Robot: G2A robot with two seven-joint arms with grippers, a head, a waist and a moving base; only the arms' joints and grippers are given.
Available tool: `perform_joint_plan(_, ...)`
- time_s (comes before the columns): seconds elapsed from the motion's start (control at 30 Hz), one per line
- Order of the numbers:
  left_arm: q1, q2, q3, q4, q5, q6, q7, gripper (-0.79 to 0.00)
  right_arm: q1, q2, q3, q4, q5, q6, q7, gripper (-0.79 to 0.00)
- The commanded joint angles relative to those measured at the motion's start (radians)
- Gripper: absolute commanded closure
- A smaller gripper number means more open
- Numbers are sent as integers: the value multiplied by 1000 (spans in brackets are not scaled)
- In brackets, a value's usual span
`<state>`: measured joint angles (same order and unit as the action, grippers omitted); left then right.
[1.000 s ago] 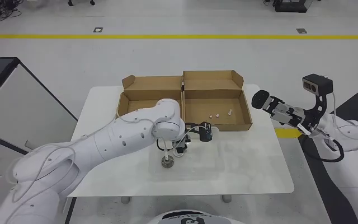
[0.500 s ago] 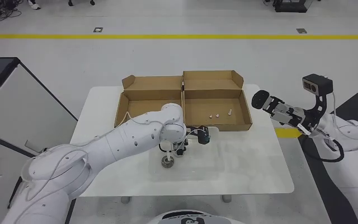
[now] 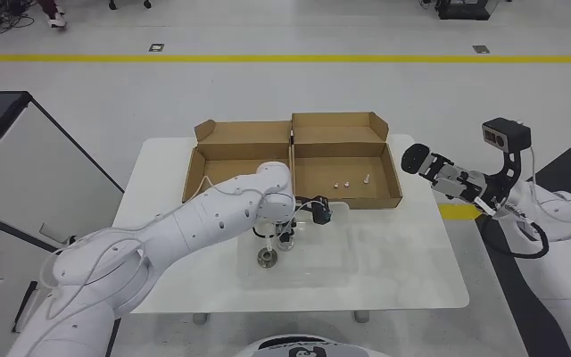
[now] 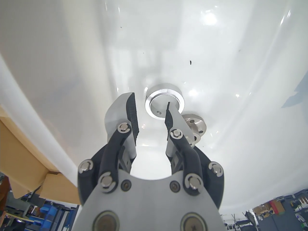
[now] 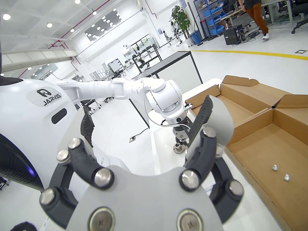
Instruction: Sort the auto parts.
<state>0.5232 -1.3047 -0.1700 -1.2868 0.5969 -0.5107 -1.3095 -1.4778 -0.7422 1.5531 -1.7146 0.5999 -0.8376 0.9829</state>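
My left tool (image 4: 149, 99) has edged in over the metal ring (image 4: 161, 99), spread apart astride its wall; ready to clamp, I judge.

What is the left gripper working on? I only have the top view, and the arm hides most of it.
Observer: Two metal parts lie in a clear plastic bin on the white table: a silver ring and, beside it, a flanged fitting.
Operator: Has it gripped either one?
Observer: No. The left gripper is open, and its fingers seem to straddle the ring's near wall.
Operator: Is the right gripper holding anything?
Observer: Nothing. The right gripper is wide open and empty.
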Motion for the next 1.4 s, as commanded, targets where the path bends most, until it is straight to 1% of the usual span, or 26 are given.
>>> perform_joint_plan(0.0, 5, 0, 0, 3, 4, 0, 0, -302, 0, 0, 0, 0, 0, 0, 0, -785)
perform_joint_plan(0.3, 27, -7, 0, 25, 20, -6, 6, -299, 0, 0, 0, 0, 0, 0, 0, -785)
perform_joint_plan(0.77, 21, -11, 0, 52, 14, -10, 10, -296, 0, 0, 0, 0, 0, 0, 0, -785)
perform_joint_plan(1.0, 30, -20, 0, 75, 23, -20, 20, -286, 0, 0, 0, 0, 0, 0, 0, -785)
perform_joint_plan(1.03, 31, -22, 0, 79, 25, -22, 22, -277, 0, 0, 0, 0, 0, 0, 0, -785)
perform_joint_plan(1.1, 32, -25, 0, 89, 24, -23, 23, -185, 0, 0, 0, 0, 0, 0, 0, -785)
perform_joint_plan(1.13, 32, -27, 0, 93, 24, -23, 23, -52, 0, 0, 0, 0, 0, 0, 0, -785)
perform_joint_plan(1.17, 32, -28, 0, 96, 24, -22, 22, 0, 0, 0, 0, 0, 0, 0, 0, -785)
perform_joint_plan(1.37, 34, -36, 0, 113, 32, -20, 20, 0, 0, 0, 0, 0, 0, 0, 0, -785)
